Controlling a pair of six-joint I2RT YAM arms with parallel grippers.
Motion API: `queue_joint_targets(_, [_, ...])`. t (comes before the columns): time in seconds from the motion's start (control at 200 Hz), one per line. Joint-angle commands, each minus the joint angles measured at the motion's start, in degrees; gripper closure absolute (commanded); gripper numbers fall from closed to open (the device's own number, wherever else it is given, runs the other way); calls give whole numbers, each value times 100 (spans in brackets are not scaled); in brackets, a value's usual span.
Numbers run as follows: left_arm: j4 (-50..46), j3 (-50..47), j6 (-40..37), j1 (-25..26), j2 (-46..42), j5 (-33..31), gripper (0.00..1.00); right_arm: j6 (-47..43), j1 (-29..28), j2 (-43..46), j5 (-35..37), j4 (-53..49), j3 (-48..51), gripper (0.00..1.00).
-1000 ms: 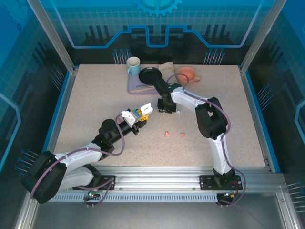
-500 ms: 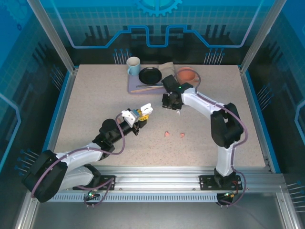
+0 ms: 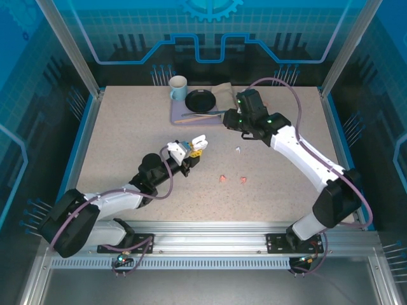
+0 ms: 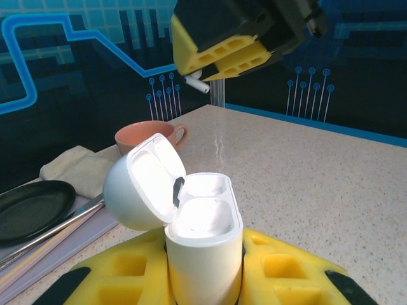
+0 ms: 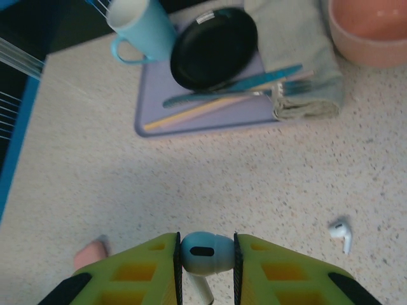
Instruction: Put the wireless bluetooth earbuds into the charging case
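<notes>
So the left fingers (image 3: pixel 193 150) are clamped shut around the bottom of the white charging case (image 4: pixel 203 238), holding it upright over the middle of the desk (image 3: pixel 127 140). Its lid (image 4: pixel 145 189) is flipped open to the side. From the left wrist view both wells look empty.

The right fingers (image 3: pixel 229 122) are pinching a white earbud (image 5: pixel 203 252) by its head, stem pointing down. They're up off the desk, past the case and not touching it, near the front corner of the purple tray (image 3: pixel 180 116).

The other white earbud (image 3: pixel 238 150) is lying loose on the desk between the two arms. The two pink earbuds (image 3: pixel 223 178) sit side by side nearer the front edge, well clear of either set of fingers.

At the back, the tray carries a black plate (image 3: pixel 200 100), some cutlery (image 5: pixel 235 86) and a folded napkin (image 5: pixel 299 51). A blue mug (image 3: pixel 178 88) is at its far left corner, and a pink mug (image 5: pixel 369 32) stands just right of the napkin.
</notes>
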State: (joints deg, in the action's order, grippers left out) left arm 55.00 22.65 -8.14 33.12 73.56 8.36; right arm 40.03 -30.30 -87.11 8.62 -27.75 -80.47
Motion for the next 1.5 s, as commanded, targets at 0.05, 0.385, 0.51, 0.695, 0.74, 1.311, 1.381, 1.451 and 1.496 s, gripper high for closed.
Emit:
queue_joint_targets(0.05, [511,318,304,2,158,-49,100,-110,-95,623,-142,1150,569,74])
queue_joint_targets(0.385, [755,597,743,3,392,-219,100,-341,-569,1426,-692,3373,1786,73])
queue_joint_targets(0.51, [783,676,896,9,353,-305,100,-422,-778,1592,-793,4195,2217,73])
queue_joint_targets(0.695, [705,808,1022,14,308,-301,100,-337,-1024,1527,-814,4828,2485,74])
queue_joint_targets(0.74, [666,836,1040,7,291,-300,100,-316,-1068,1492,-801,4919,2521,74])
queue_joint_targets(1.311, [520,1004,1060,9,299,-247,100,-179,-1388,987,-767,5271,2509,75])
queue_joint_targets(1.381, [520,1013,1067,6,309,-241,100,-186,-1391,983,-739,5281,2536,75])
queue_joint_targets(1.451, [526,1014,1084,10,317,-245,100,-197,-1394,981,-697,5282,2566,75])
queue_joint_targets(1.496, [550,1013,1104,10,325,-250,100,-215,-1393,992,-678,5287,2589,76])
